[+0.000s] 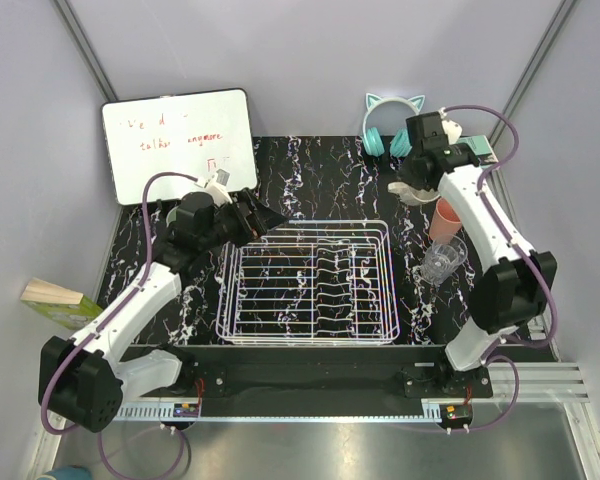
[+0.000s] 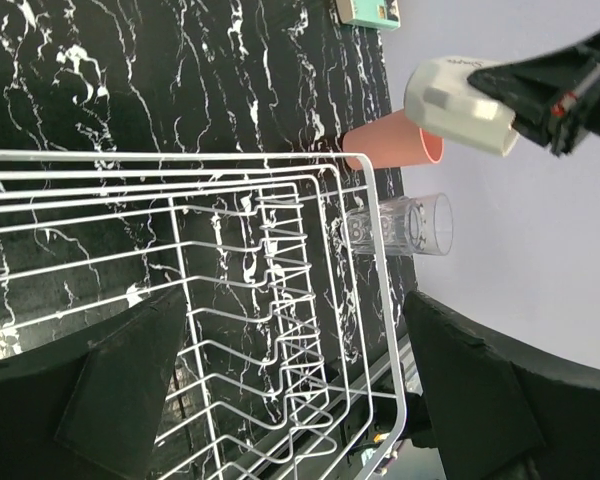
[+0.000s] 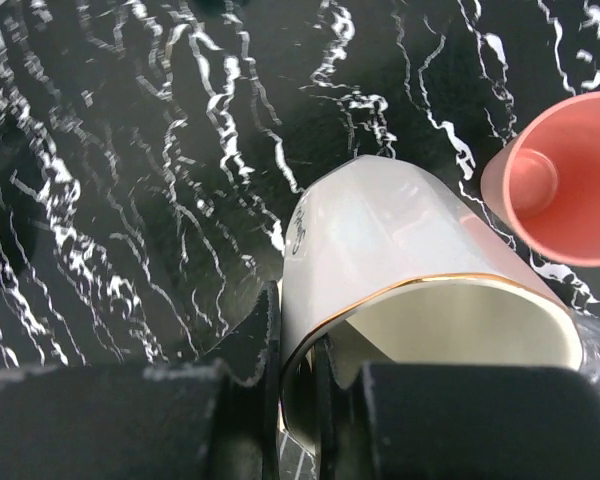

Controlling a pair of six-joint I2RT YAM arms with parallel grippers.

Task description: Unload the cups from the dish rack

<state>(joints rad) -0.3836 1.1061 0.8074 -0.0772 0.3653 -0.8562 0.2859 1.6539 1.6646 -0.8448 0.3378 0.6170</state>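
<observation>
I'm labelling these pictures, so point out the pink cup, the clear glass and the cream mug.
pink cup (image 1: 442, 222): top view, its side wall.
clear glass (image 2: 415, 225): left wrist view, its side wall.
cream mug (image 3: 380, 240): right wrist view, its outer wall.

Left arm (image 1: 140, 300) extended, jaws spread (wide); right arm (image 1: 477, 205) outstretched, jaws clamped.

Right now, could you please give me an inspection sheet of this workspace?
Surface: black marbled table, no spills seen.
Job's things: dish rack empty; pink cup and clear glass upright right of it; cream mug gripped.
Clutter: whiteboard, headphones, box at left edge.
Pincers: left pincer open over the rack's rear-left corner; right pincer shut on the mug's wall.
Cables: purple cables along both arms.
Surroundings: plain walls.
</observation>
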